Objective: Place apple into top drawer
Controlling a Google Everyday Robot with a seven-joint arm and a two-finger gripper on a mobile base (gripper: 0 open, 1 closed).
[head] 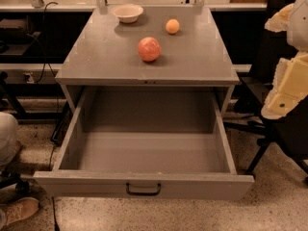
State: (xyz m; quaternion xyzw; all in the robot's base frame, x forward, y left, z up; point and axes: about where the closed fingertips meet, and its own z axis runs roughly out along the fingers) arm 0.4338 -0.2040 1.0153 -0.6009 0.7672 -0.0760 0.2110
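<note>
Gripper: I see my gripper [288, 88] at the far right edge of the view, off to the side of the cabinet [96, 57]. Only pale yellow and white parts of it show.
Grip: It is wide open. The apple is not in it.
Apple: The apple [149, 49] sits on the cabinet top, near the middle and a bit back from the front edge.
Which way: From my gripper, the apple lies to the left and a little farther back. The two are well apart.
Apple shape: It is round, with no long side, so I think I can come at it from any side.
Drawer: The drawer [72, 184] stands wide open with nothing in it. It is below the apple and in front of it.
Drawer shape: Its long side runs left to right.
Next move: I think I must reach left to the apple first, then bring it forward and down.
Orange: The orange [172, 26] sits behind the apple and a bit to the right, near it but not touching. I must not grab that one.
Bowl: The bowl [127, 12] is at the back left of the top.
Count: One apple, one orange, one bowl, one open drawer with one black handle [143, 190], one gripper.
</note>
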